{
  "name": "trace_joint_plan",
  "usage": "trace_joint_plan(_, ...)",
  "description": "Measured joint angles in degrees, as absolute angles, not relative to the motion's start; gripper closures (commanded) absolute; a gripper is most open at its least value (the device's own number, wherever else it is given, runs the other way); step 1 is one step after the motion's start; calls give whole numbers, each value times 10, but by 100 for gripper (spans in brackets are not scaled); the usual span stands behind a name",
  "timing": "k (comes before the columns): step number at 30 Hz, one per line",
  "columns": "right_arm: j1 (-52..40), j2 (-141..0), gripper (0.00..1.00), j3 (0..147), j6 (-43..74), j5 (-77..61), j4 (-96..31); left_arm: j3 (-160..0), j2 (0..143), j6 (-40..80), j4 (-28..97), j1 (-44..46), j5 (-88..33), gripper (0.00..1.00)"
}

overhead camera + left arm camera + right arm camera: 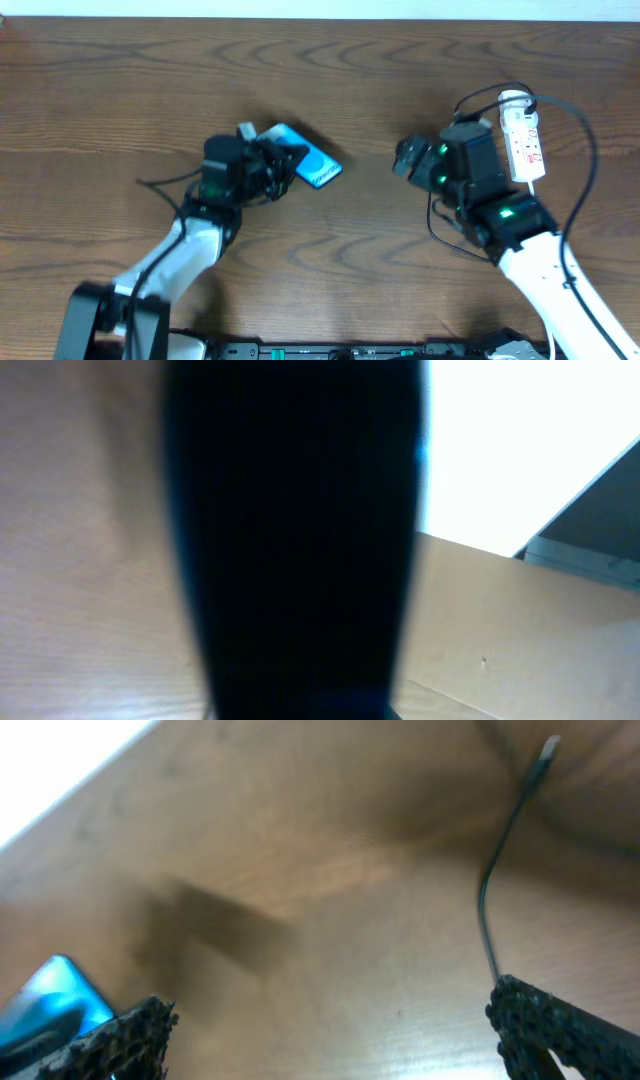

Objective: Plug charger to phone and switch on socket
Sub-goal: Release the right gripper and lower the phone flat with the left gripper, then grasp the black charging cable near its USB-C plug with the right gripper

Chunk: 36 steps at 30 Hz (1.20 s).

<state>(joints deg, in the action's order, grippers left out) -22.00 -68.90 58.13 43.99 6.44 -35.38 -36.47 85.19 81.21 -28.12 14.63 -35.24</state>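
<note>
So, overhead: left gripper (pixel 283 163) is clamped on one end of the phone (pixel 312 162), screen up, left of centre above the table (pixel 330 70). Right gripper (pixel 408 160) sits well apart from it, to the right. Socket (pixel 522 135) lies at the far right, and the charger (pixel 590 150) loops beside it.

Left wrist: a dark slab fills the middle; nothing else is readable.

Right wrist: fingers (pixel 560 1030) are spread wide with nothing between them. Charger runs from beside the right finger, tip lying on the table. Phone's blue corner shows lower left.
</note>
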Motion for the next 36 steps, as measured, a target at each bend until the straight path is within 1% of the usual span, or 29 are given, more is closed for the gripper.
trace_joint_plan(2,-215,-687,1,620,430,73,-381,-406,888,812,-283,144,-376,93)
trace_joint_plan(5,-213,-682,1,654,415,80,-388,-475,941,812,-285,132,-442,93)
trace_joint_plan(6,-213,-680,1,657,411,84,-397,-504,963,812,-286,125,-481,92)
trace_joint_plan(9,-213,-684,1,656,399,94,-405,-515,975,811,-283,116,-548,93)
trace_joint_plan(12,-211,-707,7,656,397,100,-408,-515,975,803,-285,116,-602,93)
trace_joint_plan(16,-190,-793,15,681,415,101,-484,-515,975,788,-285,117,-655,93)
trace_joint_plan(20,-167,-910,16,742,430,103,-520,-515,975,770,-285,117,-677,92)
trace_joint_plan(24,-151,-981,23,762,452,103,-512,-515,975,760,-285,117,-685,93)
trace_joint_plan(26,-142,-1009,24,762,465,103,-512,-515,975,760,-285,117,-688,92)
trace_joint_plan(29,-133,-1044,29,762,477,104,-489,-515,975,760,-285,117,-692,92)
trace_joint_plan(31,-133,-1069,36,762,480,104,-465,-515,975,759,-285,117,-693,93)
trace_joint_plan(33,-133,-1085,39,762,485,103,-450,-515,975,759,-285,117,-693,93)
trace_joint_plan(36,-133,-1128,40,762,486,98,-428,-515,975,756,-285,117,-693,92)
